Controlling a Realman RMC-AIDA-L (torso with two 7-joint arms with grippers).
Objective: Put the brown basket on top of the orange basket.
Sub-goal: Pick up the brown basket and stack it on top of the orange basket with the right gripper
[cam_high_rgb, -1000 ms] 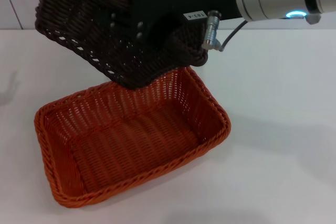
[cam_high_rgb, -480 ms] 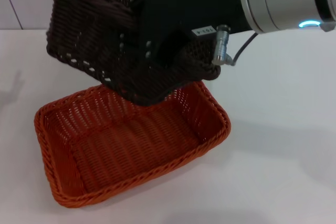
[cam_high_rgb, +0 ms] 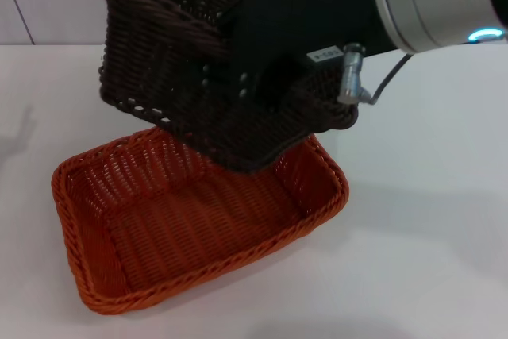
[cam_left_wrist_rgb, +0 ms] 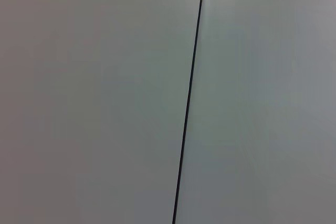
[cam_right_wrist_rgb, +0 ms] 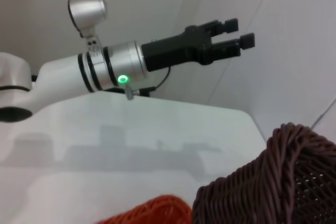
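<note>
In the head view the brown basket (cam_high_rgb: 171, 69) hangs tilted in the air, one corner low over the far side of the orange basket (cam_high_rgb: 206, 224). My right gripper (cam_high_rgb: 250, 77) reaches in from the upper right and is shut on the brown basket's near rim; its fingertips are hidden by the weave. The orange basket lies empty on the white table (cam_high_rgb: 429, 212). The right wrist view shows the brown basket's rim (cam_right_wrist_rgb: 273, 182) up close and a bit of the orange basket (cam_right_wrist_rgb: 152, 211) beneath. My left gripper (cam_right_wrist_rgb: 240, 32) is raised far off, fingers wide open and empty.
White wall panels stand behind the table, and the left wrist view shows only a panel seam (cam_left_wrist_rgb: 188, 103). Bare tabletop lies to the right of and in front of the orange basket.
The right arm has carried the brown basket to the right and a little lower, further over the orange basket. The orange basket has not moved.
</note>
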